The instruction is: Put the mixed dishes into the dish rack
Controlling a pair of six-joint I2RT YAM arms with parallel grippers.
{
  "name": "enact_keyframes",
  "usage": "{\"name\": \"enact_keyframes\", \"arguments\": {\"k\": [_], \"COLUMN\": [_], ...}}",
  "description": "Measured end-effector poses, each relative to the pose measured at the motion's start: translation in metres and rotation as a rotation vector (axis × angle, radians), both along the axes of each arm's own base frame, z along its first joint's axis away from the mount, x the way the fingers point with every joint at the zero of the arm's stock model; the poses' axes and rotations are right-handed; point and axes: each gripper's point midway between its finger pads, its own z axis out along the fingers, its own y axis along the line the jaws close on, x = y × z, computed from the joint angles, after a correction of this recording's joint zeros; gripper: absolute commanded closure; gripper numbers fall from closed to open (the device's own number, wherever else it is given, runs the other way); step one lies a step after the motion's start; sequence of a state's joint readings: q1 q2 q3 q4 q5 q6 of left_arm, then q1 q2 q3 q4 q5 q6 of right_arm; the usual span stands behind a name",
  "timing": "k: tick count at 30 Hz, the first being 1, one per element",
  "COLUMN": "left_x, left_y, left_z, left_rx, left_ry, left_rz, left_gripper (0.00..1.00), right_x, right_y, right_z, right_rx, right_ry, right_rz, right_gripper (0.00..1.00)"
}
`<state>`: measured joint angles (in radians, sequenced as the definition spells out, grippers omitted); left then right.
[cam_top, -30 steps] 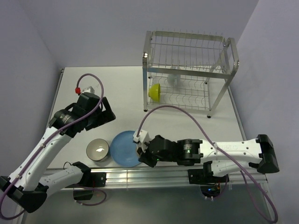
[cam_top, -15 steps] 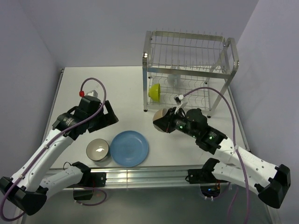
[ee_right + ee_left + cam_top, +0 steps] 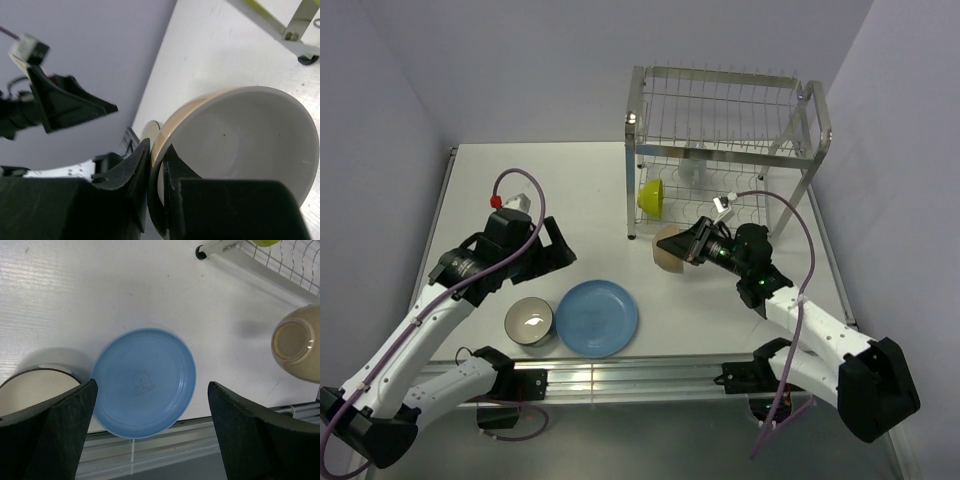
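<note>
At the near edge of the tabletop (image 3: 580, 190), the dark bowl (image 3: 529, 321) and the blue plate (image 3: 597, 317) are set just beside each other. Above them the left fingers (image 3: 55, 430) are spread wide, nothing grasped, the plate framed between them. Farther on, the cream bowl (image 3: 669, 249) is clamped at its rim by the right fingers (image 3: 127, 172), one outside the wall, one inside. It is tipped sideways, raised off the tabletop near the dish rack (image 3: 720, 100). On the lower tier a lime-green bowl (image 3: 651, 196) is stood on edge, with the mug (image 3: 690, 172) behind.
</note>
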<state>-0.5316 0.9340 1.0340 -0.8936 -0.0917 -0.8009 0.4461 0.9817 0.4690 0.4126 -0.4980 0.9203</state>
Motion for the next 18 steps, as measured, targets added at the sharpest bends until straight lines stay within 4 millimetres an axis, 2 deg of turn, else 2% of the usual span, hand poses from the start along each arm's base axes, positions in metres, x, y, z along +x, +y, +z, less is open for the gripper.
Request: {"name": "enact_keyframes", "arguments": {"k": [7, 16, 18], "left_x": [-0.003, -0.006, -0.007], "left_y": [-0.005, -0.005, -0.005], "left_z": [-0.009, -0.004, -0.004], "left_rx": [-0.017, -0.039, -0.043], "left_ry": [0.014, -0.012, -0.018], "left_rz": [-0.022, -0.033, -0.034], "left_gripper": [0.01, 0.01, 0.01], "right_x": [0.034, 0.068, 0.074], "right_y": [-0.016, -0.028, -0.028], "right_z": [0.016, 0.005, 0.007], "right_rx": [0.149, 0.284, 0.314], "right_ry": [0.014, 0.098, 0.091], "right_rz": [-0.038, -0.05, -0.039], "right_gripper": [1.0, 1.0, 1.0]}}
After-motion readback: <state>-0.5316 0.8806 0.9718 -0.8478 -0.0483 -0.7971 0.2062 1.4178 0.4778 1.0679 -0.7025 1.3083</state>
